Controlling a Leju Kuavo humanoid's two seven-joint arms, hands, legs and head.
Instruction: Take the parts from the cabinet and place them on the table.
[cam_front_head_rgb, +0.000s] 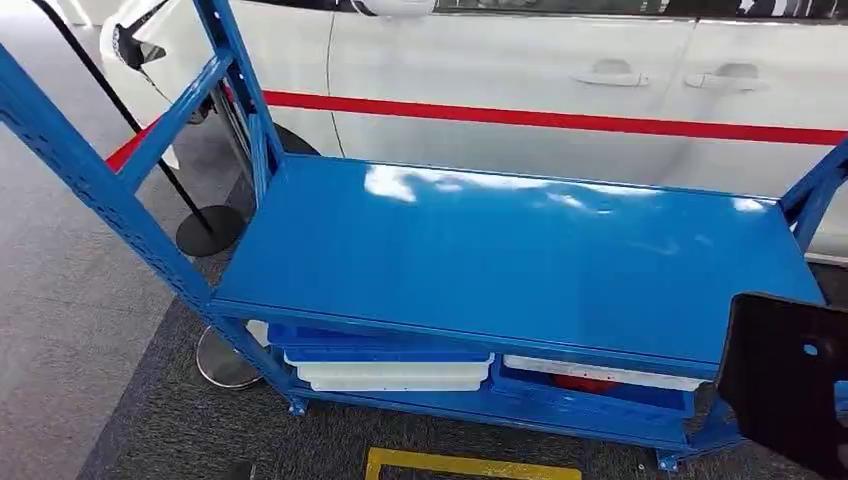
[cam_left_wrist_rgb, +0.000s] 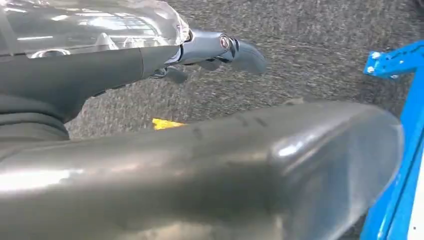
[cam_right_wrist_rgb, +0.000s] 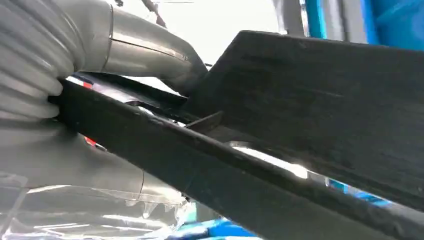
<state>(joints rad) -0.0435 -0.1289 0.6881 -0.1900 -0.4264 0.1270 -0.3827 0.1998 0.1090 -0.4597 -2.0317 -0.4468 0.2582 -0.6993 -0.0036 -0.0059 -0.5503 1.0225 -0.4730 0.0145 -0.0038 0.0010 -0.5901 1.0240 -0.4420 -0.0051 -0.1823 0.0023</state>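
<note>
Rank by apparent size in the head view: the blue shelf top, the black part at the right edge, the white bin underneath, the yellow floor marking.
1. blue shelf top, by far.
2. black part, though it is close to the camera and cropped, so inflated.
3. white bin, partly hidden.
4. yellow floor marking, cropped; close to the bin, so unsure.

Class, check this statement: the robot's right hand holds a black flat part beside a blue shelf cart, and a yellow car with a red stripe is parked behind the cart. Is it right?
Not quite. The car is white, not yellow, as the head view shows. The rest stands: its stripe is red, it is parked behind the blue shelf cart, and the right hand holds the black flat part.
</note>
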